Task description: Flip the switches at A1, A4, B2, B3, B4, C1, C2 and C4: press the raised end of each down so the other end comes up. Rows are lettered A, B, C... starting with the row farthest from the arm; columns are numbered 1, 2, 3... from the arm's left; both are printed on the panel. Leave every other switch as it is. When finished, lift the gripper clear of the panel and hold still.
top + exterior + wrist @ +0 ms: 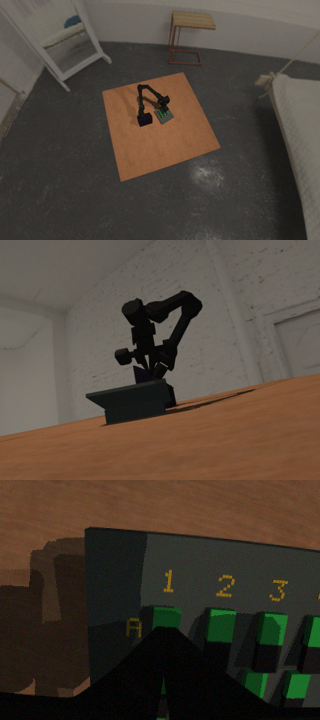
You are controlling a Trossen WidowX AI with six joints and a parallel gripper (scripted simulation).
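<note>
The grey-green switch panel point(165, 119) point(134, 396) point(192, 557) stands in front of the arm. My gripper point(165, 110) point(150, 375) point(165, 636) is shut and empty, its tips low over the panel at switch A1 point(167, 617). The fingers hide the near part of A1; whether they touch it I cannot tell. Switches A2 point(221, 625) and A3 point(272, 628) show green far halves and black near halves. A4 point(313, 630) is cut by the right edge. Two row B switches point(255, 683) point(296, 683) show partly. The rest of row B and row C are hidden in the wrist view.
The dark purple base block point(145, 120) of the arm stands beside the panel on the wooden table top point(160, 144) point(180, 444). The arm's shadow falls on the panel's left part and on the wood to its left. A side table point(193, 20) and a mirror stand beyond.
</note>
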